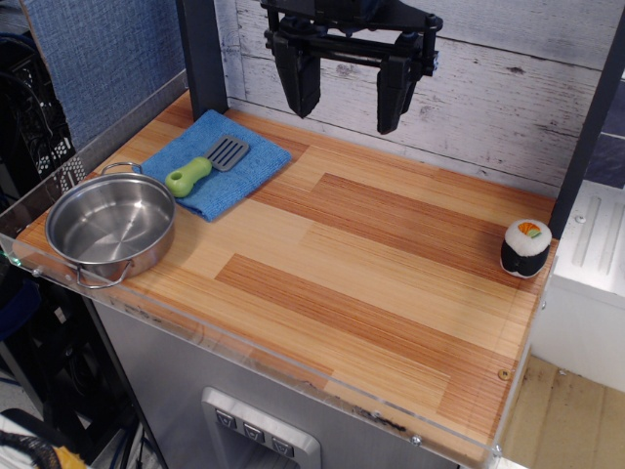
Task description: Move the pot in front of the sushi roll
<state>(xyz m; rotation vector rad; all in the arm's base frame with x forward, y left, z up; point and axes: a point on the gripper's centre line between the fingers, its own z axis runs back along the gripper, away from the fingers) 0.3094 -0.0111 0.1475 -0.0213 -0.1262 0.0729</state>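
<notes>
The pot [109, 230] is a shiny, shallow steel pot with two wire loop handles, standing upright and empty at the left front corner of the wooden table. The sushi roll [525, 248] is small, black-wrapped with a white top and orange-green centre, and stands near the table's right edge. My gripper [347, 107] hangs high over the back middle of the table, its two black fingers spread open with nothing between them. It is far from both the pot and the sushi roll.
A blue cloth [217, 161] lies at the back left with a spatula [205, 167] with a green handle on it, right behind the pot. A dark post [203, 54] stands at the back left. A white plank wall [508, 88] runs along the back.
</notes>
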